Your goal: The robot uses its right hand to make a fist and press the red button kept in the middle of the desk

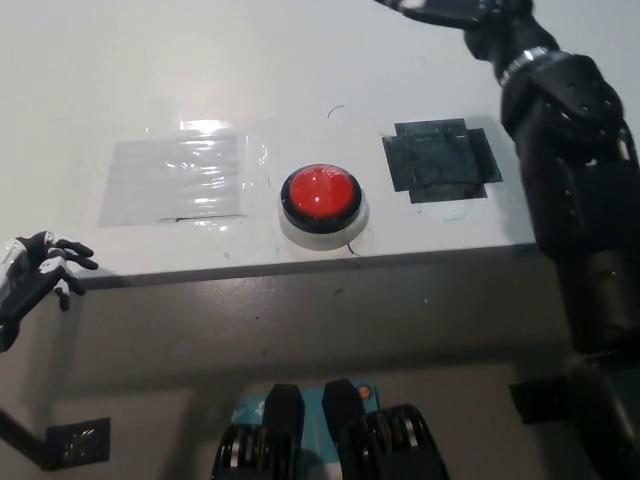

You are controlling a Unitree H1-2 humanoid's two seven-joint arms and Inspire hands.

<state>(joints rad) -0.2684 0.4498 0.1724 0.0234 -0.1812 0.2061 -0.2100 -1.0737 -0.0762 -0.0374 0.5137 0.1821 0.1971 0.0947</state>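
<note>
Red button (320,195) sits mid-desk (300,70) near front edge, untouched. Right hand (440,10) at 1 o'clock from button, cropped by top edge; finger state not discernible. Left hand (35,270) rests at 8 o'clock off desk edge, fingers loosely curled, holding nothing.

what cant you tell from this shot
- Right hand, head view: mostly cut off by the top edge, so open or fisted is unknowable.
- Left hand, head view: partly cut off at the left edge.
</note>
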